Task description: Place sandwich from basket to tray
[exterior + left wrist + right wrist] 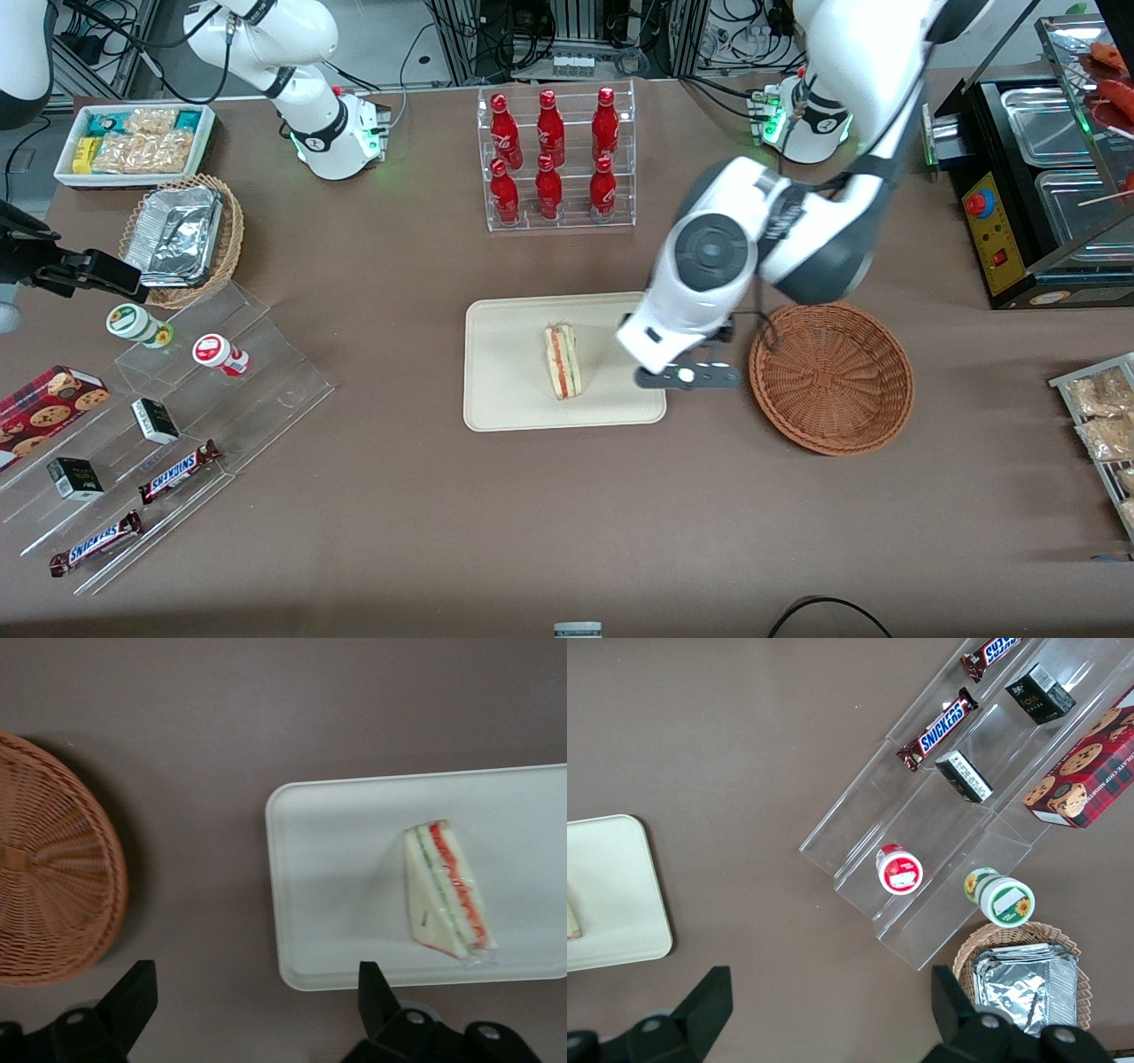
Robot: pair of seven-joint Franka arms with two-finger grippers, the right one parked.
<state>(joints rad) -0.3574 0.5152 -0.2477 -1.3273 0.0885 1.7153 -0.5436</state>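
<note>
Brown tabletop fills your front view, with a clear rack of red bottles (555,159) farther from the camera than the tray (514,390). You can see the sandwich (562,360) lying flat on the tray, roughly mid-tray, filling edge up. Your left arm's gripper (687,376) hangs over the strip of table between the tray and the basket (831,378), just beside the tray's rim; the basket holds nothing you can see.

From your left wrist view, the two fingers (376,992) stand spread wide apart with nothing between them, only bare table and the tray's (337,904) corner. The sandwich (447,890) rests on the tray, well apart from the basket (53,895).

From your right wrist view, the tray's (611,895) end shows near a clear stepped stand (957,815) holding Snickers bars (939,726) and small jars
</note>
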